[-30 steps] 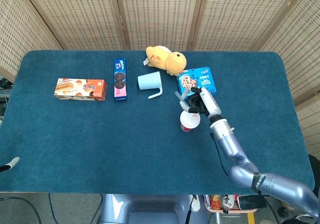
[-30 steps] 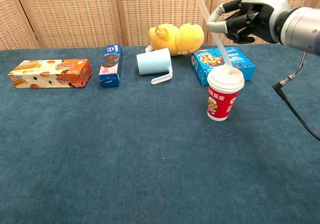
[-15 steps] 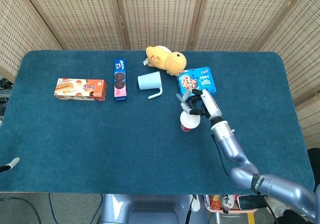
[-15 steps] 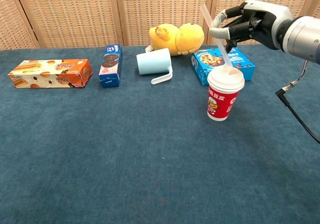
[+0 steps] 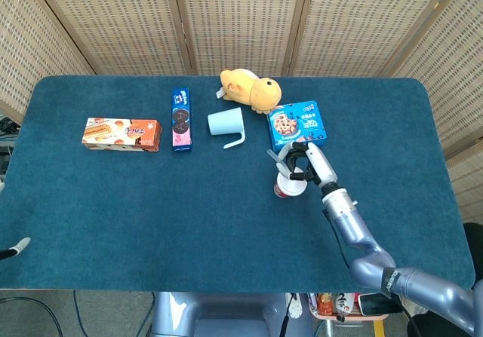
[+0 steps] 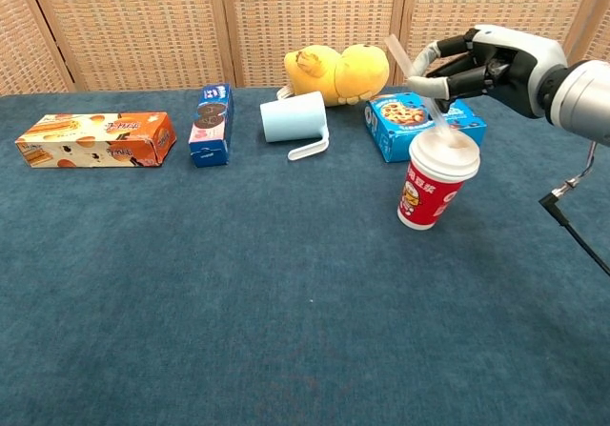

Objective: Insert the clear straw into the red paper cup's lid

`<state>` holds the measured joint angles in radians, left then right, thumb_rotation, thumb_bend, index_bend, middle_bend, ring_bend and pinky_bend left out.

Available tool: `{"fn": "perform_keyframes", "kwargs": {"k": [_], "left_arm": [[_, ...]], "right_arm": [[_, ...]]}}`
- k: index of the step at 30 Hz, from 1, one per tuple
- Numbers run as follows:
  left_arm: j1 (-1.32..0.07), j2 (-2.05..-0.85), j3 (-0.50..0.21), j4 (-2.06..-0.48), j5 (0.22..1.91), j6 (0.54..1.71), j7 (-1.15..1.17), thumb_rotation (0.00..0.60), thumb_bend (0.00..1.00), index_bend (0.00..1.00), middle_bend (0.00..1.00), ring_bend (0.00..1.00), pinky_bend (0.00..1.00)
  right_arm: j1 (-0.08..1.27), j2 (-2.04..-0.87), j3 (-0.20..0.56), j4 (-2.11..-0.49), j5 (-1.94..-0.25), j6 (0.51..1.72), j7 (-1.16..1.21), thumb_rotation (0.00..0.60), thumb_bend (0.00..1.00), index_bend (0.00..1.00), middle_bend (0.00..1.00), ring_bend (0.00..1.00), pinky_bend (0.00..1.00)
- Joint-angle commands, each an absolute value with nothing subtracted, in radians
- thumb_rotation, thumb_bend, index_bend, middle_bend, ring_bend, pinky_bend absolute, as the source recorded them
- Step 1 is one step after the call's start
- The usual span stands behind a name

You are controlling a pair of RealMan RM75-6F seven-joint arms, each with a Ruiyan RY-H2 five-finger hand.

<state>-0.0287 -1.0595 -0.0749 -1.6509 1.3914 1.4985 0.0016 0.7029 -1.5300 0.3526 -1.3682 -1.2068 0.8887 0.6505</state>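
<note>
Your right hand (image 6: 491, 59) hangs above the right half of the blue table (image 6: 238, 302), its fingers pinched on the clear straw (image 6: 412, 75). In the head view the same hand (image 5: 308, 163) sits directly over the cup. The straw's long axis runs diagonally: its free upper end points up and toward the robot's left, and its lower end points down into the white lid (image 6: 443, 153) of the red paper cup (image 6: 431, 195). The straw's tip meets the lid's top; how far it has gone in cannot be told.

The cup itself is tilted, its top leaning toward the robot's right while its base rests on the table. What the cup holds is hidden by the lid.

Just behind the cup lies a blue cookie box (image 6: 419, 116), flat on the table. Beside that, further left, a yellow plush toy (image 6: 338, 71) lies near the table's back edge. In front of the toy a light blue mug (image 6: 294, 118) lies on its side, its handle resting on the table. Further left a narrow blue biscuit box (image 6: 211, 124) lies flat, and beyond it an orange snack box (image 6: 95, 138) lies lengthwise.

Your left hand is just visible at the left edge of the head view
</note>
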Motion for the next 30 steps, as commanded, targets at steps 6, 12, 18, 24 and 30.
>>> {"fn": "perform_keyframes", "kwargs": {"k": [6, 12, 18, 24, 30], "left_arm": [[-0.029, -1.059, -0.075, -1.65, 1.39, 1.496, 0.001, 0.6, 0.16, 0.0, 0.0, 0.0, 0.0], [-0.029, -1.06, -0.075, -1.65, 1.39, 1.497, 0.0, 0.6, 0.16, 0.0, 0.0, 0.0, 0.0], [-0.028, -1.059, -0.075, -1.647, 1.389, 1.498, -0.004, 0.6, 0.16, 0.0, 0.0, 0.0, 0.0], [-0.028, -1.059, -0.075, -1.648, 1.389, 1.497, -0.005, 0.6, 0.16, 0.0, 0.0, 0.0, 0.0], [-0.028, -1.058, -0.075, -1.648, 1.388, 1.496, -0.005, 0.6, 0.16, 0.0, 0.0, 0.0, 0.0]], "right_arm": [[0.699, -1.547, 0.344, -1.34, -1.226, 0.893, 0.677, 0.6, 0.55, 0.71, 0.74, 0.59, 0.48], [0.701, -1.553, 0.355, -1.338, -1.219, 0.899, 0.682, 0.6, 0.55, 0.71, 0.7, 0.52, 0.47], [0.693, -1.553, 0.356, -1.341, -1.215, 0.894, 0.709, 0.6, 0.55, 0.71, 0.58, 0.39, 0.31], [0.689, -1.545, 0.356, -1.351, -1.223, 0.894, 0.725, 0.6, 0.55, 0.71, 0.41, 0.25, 0.24], [0.68, -1.543, 0.356, -1.358, -1.234, 0.904, 0.751, 0.6, 0.55, 0.71, 0.32, 0.19, 0.2]]}}
